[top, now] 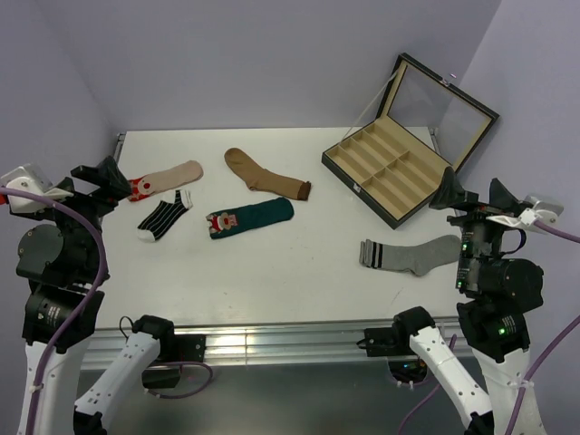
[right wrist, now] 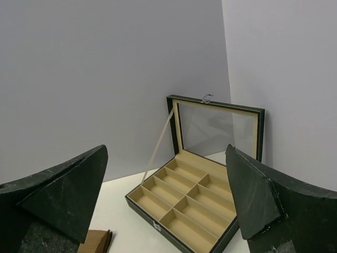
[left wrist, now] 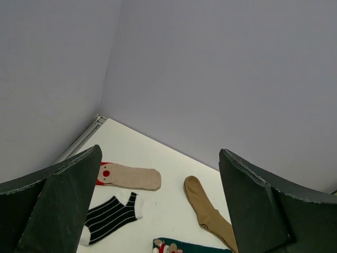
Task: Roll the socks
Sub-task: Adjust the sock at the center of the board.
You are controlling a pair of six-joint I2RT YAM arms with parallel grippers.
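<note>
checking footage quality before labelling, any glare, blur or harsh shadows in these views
Top external: even light, soft shadows, a bright glare on the metal rail. Left wrist: socks sharp, the dark fingers show little detail. Right wrist: box sharp, its glass lid slightly hazy.

You'll find a black case (top: 388, 170) at the far right of the white table (top: 272, 281), tan-lined and split into long compartments. Its glass-paned lid (top: 446, 107) stands open on a pale strap (top: 379, 101). Lavender walls (top: 272, 54) surround you.
</note>
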